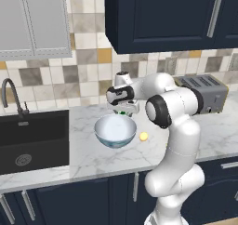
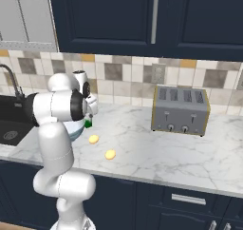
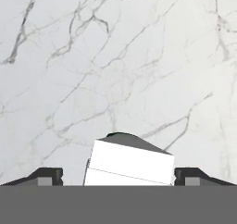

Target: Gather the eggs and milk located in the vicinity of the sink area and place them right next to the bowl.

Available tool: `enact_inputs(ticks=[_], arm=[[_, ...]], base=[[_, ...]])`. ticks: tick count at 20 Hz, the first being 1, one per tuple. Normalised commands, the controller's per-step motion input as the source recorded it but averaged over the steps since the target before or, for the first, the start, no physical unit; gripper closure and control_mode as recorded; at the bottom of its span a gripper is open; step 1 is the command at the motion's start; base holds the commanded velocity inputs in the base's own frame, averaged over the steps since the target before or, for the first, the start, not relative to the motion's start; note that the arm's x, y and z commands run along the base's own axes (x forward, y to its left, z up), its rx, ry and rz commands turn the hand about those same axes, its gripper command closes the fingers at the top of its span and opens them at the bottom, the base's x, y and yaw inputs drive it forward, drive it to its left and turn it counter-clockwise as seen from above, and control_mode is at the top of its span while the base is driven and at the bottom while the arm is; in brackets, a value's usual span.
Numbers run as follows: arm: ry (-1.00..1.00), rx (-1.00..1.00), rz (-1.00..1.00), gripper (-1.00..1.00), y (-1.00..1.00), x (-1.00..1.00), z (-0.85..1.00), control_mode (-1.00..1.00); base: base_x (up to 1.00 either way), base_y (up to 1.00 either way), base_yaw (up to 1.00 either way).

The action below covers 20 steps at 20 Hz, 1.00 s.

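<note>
The pincer [image 3: 118,177] is open around the milk [image 3: 131,164], which stands on the marble surface [image 3: 139,56] just behind the bowl [image 1: 115,130], presumably set down there, with the two eggs [image 2: 94,139] lying nearby.

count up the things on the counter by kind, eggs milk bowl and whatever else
eggs: 2, yellow, one near the bowl, the other nearer the counter's front edge
milk: 1, between the hand's fingers, standing on the marble counter
bowl: 1
toaster: 1
total: 5
</note>
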Motion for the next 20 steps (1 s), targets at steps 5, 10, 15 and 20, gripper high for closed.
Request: enact_inputs(ticks=[5, 10, 15, 20], arm=[[0.0, 0.0, -0.02, -1.0, -0.05, -0.07, 0.22, -1.0], [-0.01, 0.0, -0.04, -1.0, -0.03, -0.05, 0.24, -1.0], [-0.01, 0.0, -0.08, -1.0, -0.27, -0.29, 0.04, -1.0], [-0.03, 0.01, -0.08, -1.0, -0.78, -0.49, 0.0, -1.0]], base=[[0.0, 0.0, 0.0], [0.0, 0.0, 0.0], [0.0, 0.0, 0.0], [0.0, 0.0, 0.0]])
